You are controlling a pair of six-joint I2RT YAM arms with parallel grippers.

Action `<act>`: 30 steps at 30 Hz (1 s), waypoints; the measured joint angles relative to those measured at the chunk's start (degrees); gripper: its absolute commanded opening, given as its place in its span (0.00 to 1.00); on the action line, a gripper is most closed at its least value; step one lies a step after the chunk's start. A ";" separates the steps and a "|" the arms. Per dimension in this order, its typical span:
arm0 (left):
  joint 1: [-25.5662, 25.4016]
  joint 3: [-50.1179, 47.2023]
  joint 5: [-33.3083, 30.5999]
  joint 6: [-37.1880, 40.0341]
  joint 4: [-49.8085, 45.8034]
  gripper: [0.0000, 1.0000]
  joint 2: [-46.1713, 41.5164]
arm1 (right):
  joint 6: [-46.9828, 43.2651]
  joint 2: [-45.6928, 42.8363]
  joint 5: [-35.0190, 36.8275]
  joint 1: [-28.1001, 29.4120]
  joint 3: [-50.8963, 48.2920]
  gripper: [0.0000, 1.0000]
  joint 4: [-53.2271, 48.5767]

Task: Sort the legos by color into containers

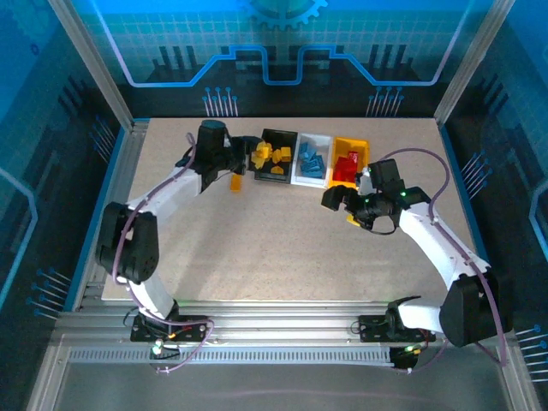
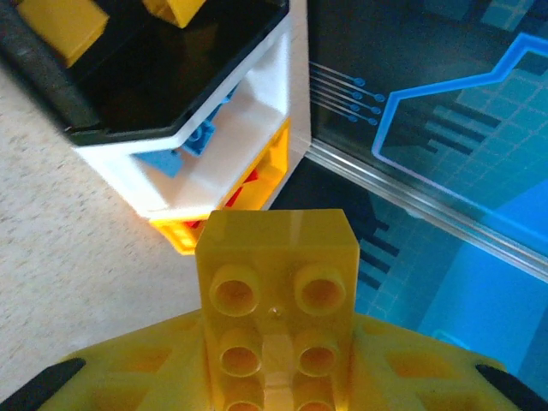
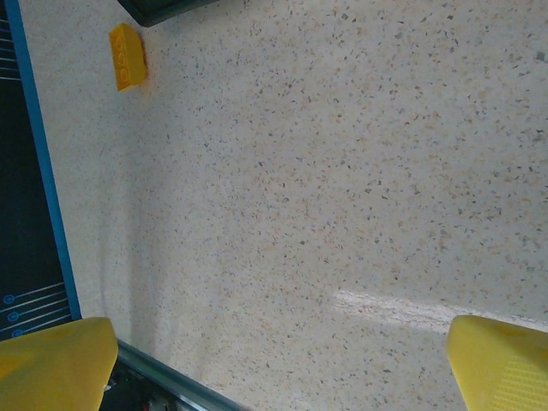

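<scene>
Left wrist view, and the left gripper point(image 2: 274, 364) is clenched on a yellow brick point(image 2: 274, 257), studs facing the lens, long axis running 12 to 6 straight out of the jaws. The black bin point(image 2: 154, 86) sits up at 11 o'clock from it with yellow legos point(image 2: 64, 26) inside, so that's the home for this one, I'd say. In the top external view the brick point(image 1: 235, 182) hangs over the black bin's point(image 1: 278, 132) left side, about midway front to back, so the bin's mouth lies at about 3 o'clock, the brick already well above the wall. The white bin point(image 1: 313, 135) and yellow-orange bin point(image 1: 351, 140) line up beyond at 3 o'clock. In the right wrist view the right gripper point(image 3: 278, 368) is spread wide with nothing between its fingers, and it's well apart at the row's other end. The left arm is clearly nearer.
</scene>
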 measured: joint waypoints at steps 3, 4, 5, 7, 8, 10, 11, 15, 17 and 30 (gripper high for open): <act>-0.20 5.11 -0.07 -1.46 1.22 0.39 5.33 | 0.04 -0.04 0.00 0.00 -0.02 1.00 -0.04; -0.28 6.67 -0.04 -1.77 1.42 0.39 6.97 | 0.17 -0.17 0.02 0.00 -0.09 1.00 -0.04; -0.42 8.72 -0.04 -2.40 1.64 0.39 8.94 | 0.22 -0.46 0.02 0.00 -0.26 1.00 -0.11; -0.68 12.11 -0.09 -3.04 1.79 0.39 12.17 | 0.46 -1.27 0.02 0.00 -0.59 1.00 -0.46; -0.87 14.05 -0.17 -3.43 1.84 0.39 13.84 | 0.61 -1.95 0.04 0.00 -1.01 1.00 -0.55; -1.11 17.27 -0.22 -4.17 1.84 0.39 16.61 | 0.85 -3.37 0.07 0.00 -1.81 1.00 -0.92; -1.25 18.75 -0.22 -4.50 1.86 0.39 17.86 | 1.07 -4.22 0.07 0.00 -2.40 1.00 -1.07; -1.33 23.74 -0.26 -5.68 1.81 0.39 22.25 | 1.86 -7.13 0.37 0.24 -4.59 1.00 -1.51; -1.33 25.59 -0.26 -6.01 1.79 0.39 24.24 | 2.21 -8.35 0.50 0.26 -5.92 1.00 -1.64; -1.33 29.94 -0.90 -9.03 0.74 0.50 31.36 | 2.99 -8.87 0.57 0.28 -6.97 1.00 -2.34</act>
